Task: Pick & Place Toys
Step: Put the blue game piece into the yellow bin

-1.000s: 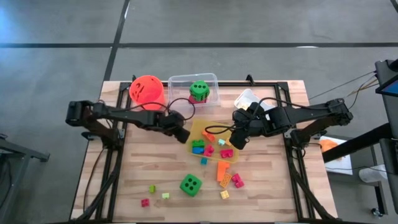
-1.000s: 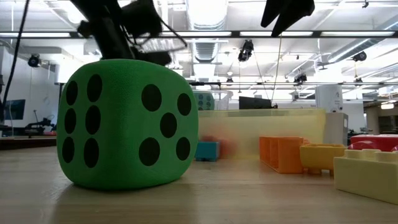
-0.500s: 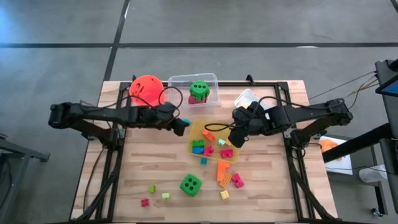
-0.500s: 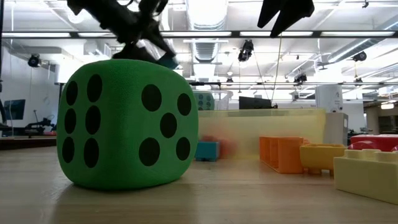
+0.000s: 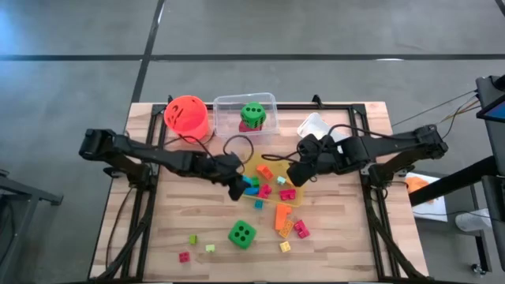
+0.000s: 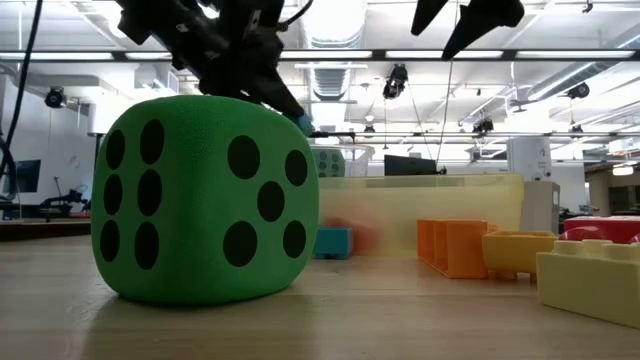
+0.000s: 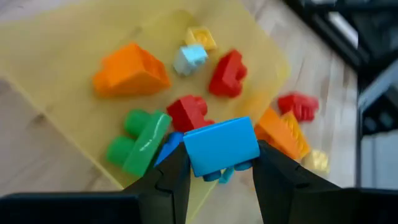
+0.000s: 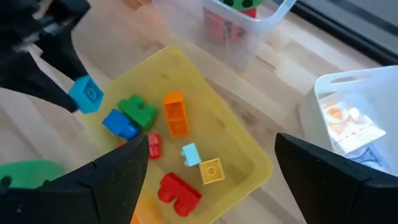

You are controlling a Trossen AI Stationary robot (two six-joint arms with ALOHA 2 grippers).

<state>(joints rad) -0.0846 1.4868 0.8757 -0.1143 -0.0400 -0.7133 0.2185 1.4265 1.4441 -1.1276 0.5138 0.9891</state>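
My left gripper (image 5: 238, 188) hangs over the left edge of the yellow tray (image 5: 293, 197), shut on a blue block (image 7: 221, 144), which the low view also shows (image 6: 303, 122). In the tray lie orange (image 7: 130, 70), red (image 7: 227, 71) and green (image 7: 138, 144) blocks. My right gripper (image 8: 211, 149) hovers open above the tray's right side (image 5: 300, 175), holding nothing. A big green dotted die (image 5: 242, 234) rests on the table near the front. More blocks lie around it. My left gripper pinches the blue block by two opposite sides (image 7: 189, 152) between its two fingers (image 7: 168, 180). The fingers slant down from the table's left. The block is lifted clear, above the blocks in the yellow tray.
An orange bucket (image 5: 187, 114), a clear tray (image 5: 268, 101) with another green die (image 5: 252, 115), and a white tray (image 5: 312, 125) stand along the far edge. Loose blocks lie near the front: orange (image 5: 282, 214), pink (image 5: 301, 229), yellow (image 5: 285, 247), small ones (image 5: 193, 239).
My left gripper, still shut on the blue block, first drew back toward the far left, then swung toward the near right and tipped down over the yellow tray's left edge. My right gripper has rolled about its own axis while staying in place, still open.
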